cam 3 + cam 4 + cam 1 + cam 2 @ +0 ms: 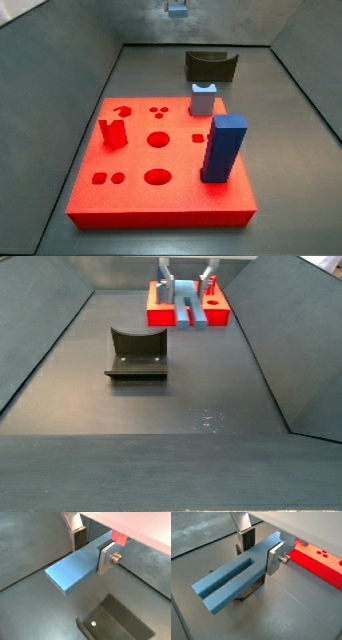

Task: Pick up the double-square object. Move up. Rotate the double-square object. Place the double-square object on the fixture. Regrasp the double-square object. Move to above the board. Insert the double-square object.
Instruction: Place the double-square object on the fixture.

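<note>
Up high, gripper (260, 546) clamps double-square object (234, 579), well clear of fixture (138, 353).

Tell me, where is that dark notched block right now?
The fixture stands alone on the grey floor, clear of the red board in a side view. The gripper hangs up above the board, its jaws holding the double-square object.

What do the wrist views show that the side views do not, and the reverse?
Closer up in the wrist views: the gripper, above the floor near the dark fixture, shut on the blue bar, and the bar's groove. Only the side views: the tall blue block, the grey peg and the holes in the red board. Both: the board and the fixture.
</note>
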Available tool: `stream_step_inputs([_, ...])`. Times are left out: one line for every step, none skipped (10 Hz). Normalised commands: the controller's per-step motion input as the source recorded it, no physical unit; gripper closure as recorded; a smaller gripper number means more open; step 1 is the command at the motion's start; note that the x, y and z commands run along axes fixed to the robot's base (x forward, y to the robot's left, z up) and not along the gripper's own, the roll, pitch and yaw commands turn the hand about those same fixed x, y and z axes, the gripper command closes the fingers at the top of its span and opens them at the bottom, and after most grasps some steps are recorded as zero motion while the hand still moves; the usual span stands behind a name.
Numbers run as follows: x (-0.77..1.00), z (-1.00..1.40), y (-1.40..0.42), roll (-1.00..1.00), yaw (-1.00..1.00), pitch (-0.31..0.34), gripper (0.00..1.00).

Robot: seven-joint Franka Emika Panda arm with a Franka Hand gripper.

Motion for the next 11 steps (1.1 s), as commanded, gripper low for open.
stream_step_inputs([1.00,-0.03,-0.07,-0.04,0.02,0.157,1.00])
stream_step_inputs([1.00,-0.03,-0.06,-0.04,0.02,0.152,1.00])
stream_step_inputs([1.00,-0.03,-0.05,-0.04,0.03,0.147,1.00])
stream_step_inputs([1.00,-0.02,-0.04,-0.04,0.02,0.153,1.00])
stream_step_inputs([1.00,0.31,-0.39,-1.00,-0.13,-0.024,1.00])
stream_step_inputs([0.95,0.32,-0.36,-1.00,-0.14,-0.020,1.00])
stream_step_inputs([0.84,0.21,-0.19,-1.00,-0.14,-0.012,1.00])
stream_step_inputs([0.71,0.06,-0.08,-1.00,-0.14,-0.003,1.00])
stream_step_inputs([0.64,0.03,-0.03,-1.00,-0.13,0.008,1.00])
stream_step_inputs([0.57,0.03,0.00,-1.00,-0.13,0.023,1.00])
stream_step_inputs([0.50,0.01,0.02,-1.00,-0.13,0.034,1.00])
